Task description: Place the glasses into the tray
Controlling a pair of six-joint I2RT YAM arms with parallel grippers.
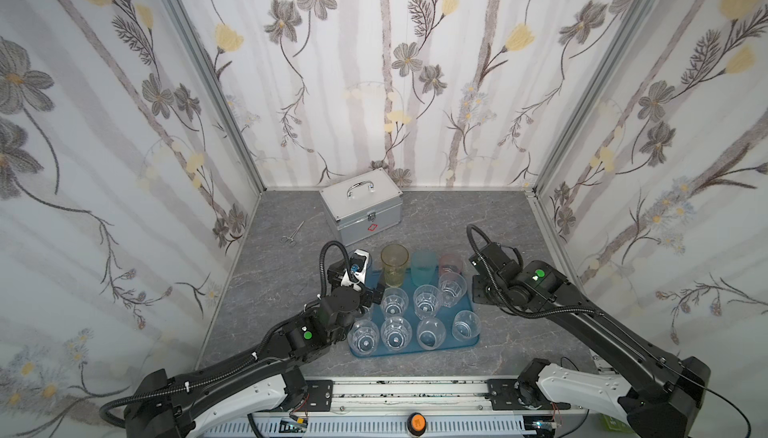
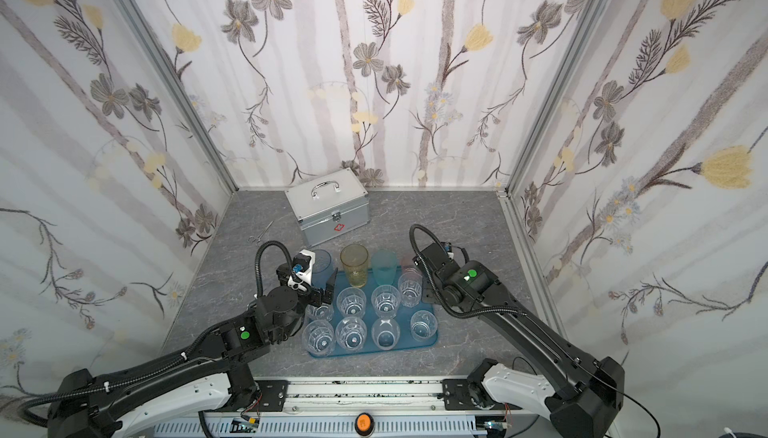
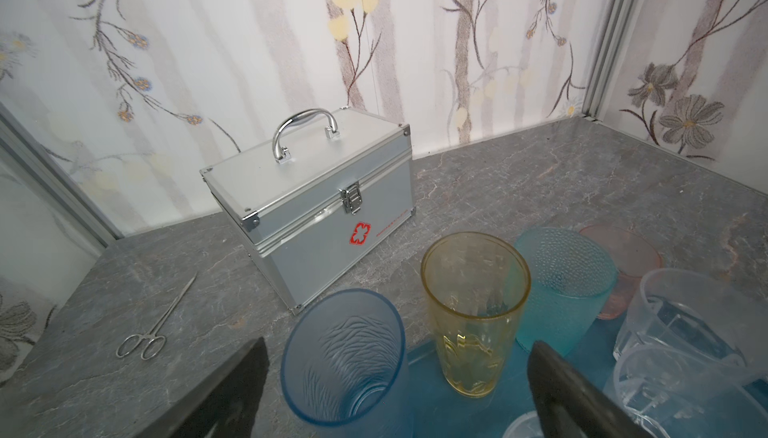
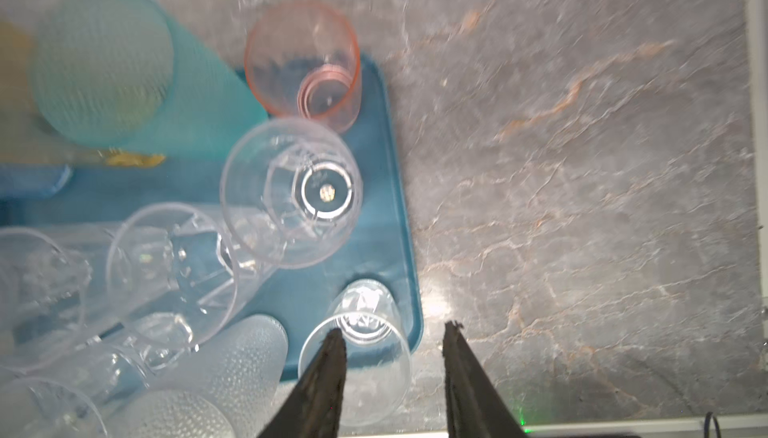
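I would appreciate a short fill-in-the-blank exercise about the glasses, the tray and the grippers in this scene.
1. On the tray, the tinted glass nearest the right gripper is ____.
2. The emblem on the silver case is ____.
3. In both top views the scissors lie to the ____ of the silver case.
4. The left gripper and the right gripper both stand ____, holding nothing.
Missing words: pink; red; left; open.

Silver case point(image 3: 332, 257) bears a red cross emblem point(image 3: 359, 233).
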